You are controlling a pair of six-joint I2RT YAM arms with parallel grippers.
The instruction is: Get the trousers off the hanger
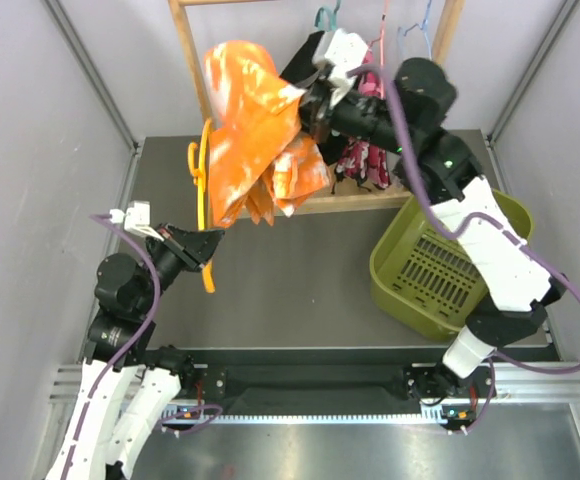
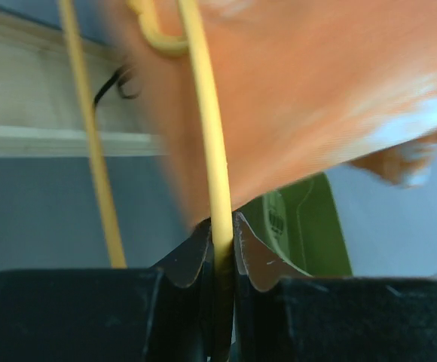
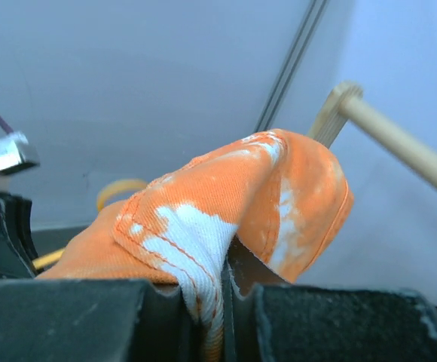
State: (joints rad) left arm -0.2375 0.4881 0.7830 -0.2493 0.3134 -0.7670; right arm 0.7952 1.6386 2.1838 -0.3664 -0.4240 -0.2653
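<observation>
Bright orange trousers (image 1: 255,130) with white patches hang in the air over the table's back. My right gripper (image 1: 313,100) is shut on a fold of them, seen close in the right wrist view (image 3: 203,226). A yellow hanger (image 1: 204,205) hangs at their left side. My left gripper (image 1: 208,248) is shut on the hanger's thin bar (image 2: 217,188), with orange cloth (image 2: 309,83) above. Black trousers (image 1: 305,55) and pink-and-dark floral trousers (image 1: 367,160) hang on the rack behind my right arm. No grey trousers are in view.
A wooden rack (image 1: 192,50) stands at the table's back, its rail also in the right wrist view (image 3: 399,136). An olive-green basket (image 1: 440,270) stands at the right. Teal, pink and blue hanger hooks (image 1: 380,25) hang on the rail. Grey walls close both sides.
</observation>
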